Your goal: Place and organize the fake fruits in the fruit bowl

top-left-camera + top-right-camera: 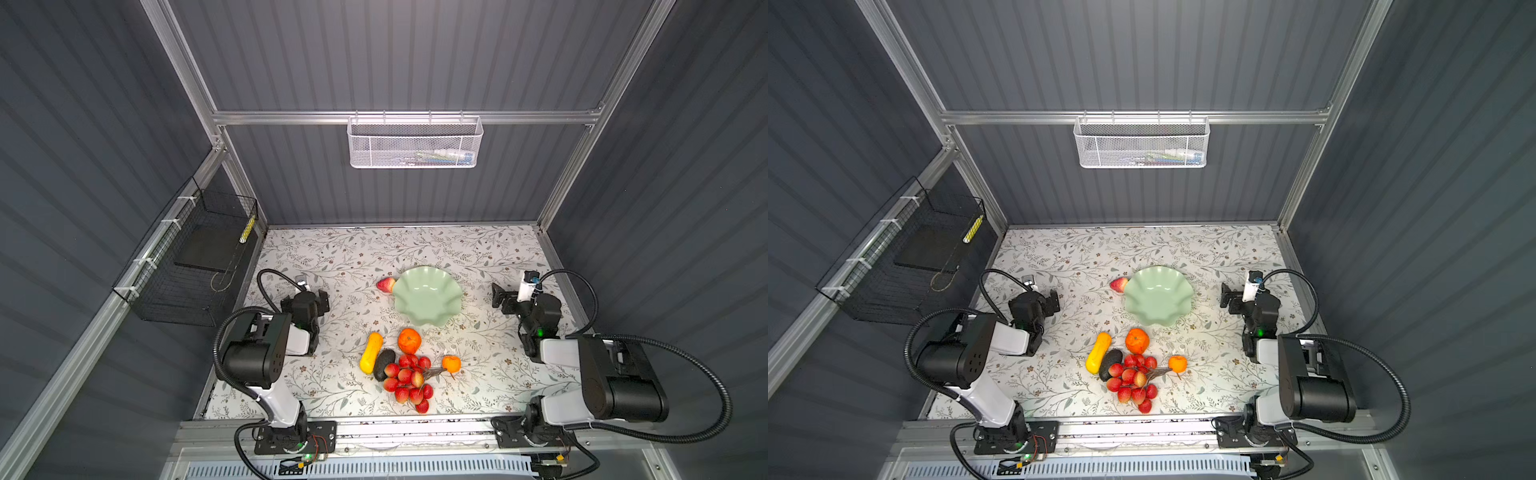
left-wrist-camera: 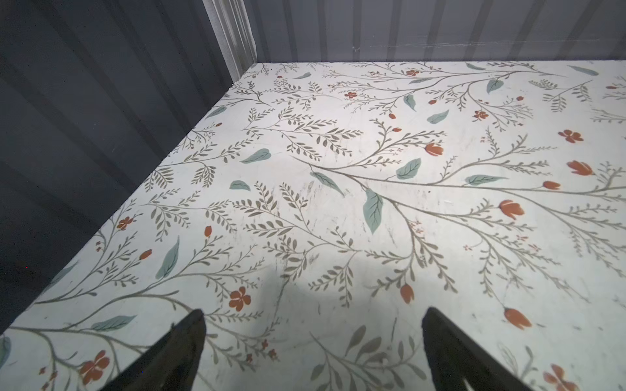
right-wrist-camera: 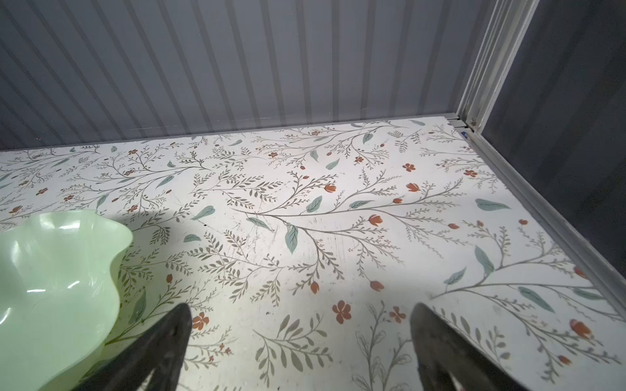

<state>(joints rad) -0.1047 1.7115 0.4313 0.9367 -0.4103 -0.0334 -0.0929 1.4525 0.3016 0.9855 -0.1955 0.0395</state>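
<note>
Two tools stand released, each with its jaws spread wide and nothing between them. The left tool [image 2: 313, 315] hangs over the bare floral surface [image 2: 338, 203] near its left edge, and the right tool [image 3: 301, 309] hangs near the right edge. In the right wrist view the wavy rim of the pale green fruit bowl [image 3: 50, 270] shows next to one finger of the right tool. In both top views the bowl sits about midway across the surface, between the two tools and apart from both. The strawberry [image 1: 385, 285] touches the bowl's rim on the side toward the left edge. The other fruits lie clustered between the bowl and the front edge. The large orange [image 1: 409, 340] is nearest the bowl, and the long yellow fruit [image 1: 371, 353] lies against the avocado [image 1: 384, 364]. The cherries [image 1: 409, 382] touch the avocado, and the small orange [image 1: 451, 363] sits at the bunch's stem end.
</note>
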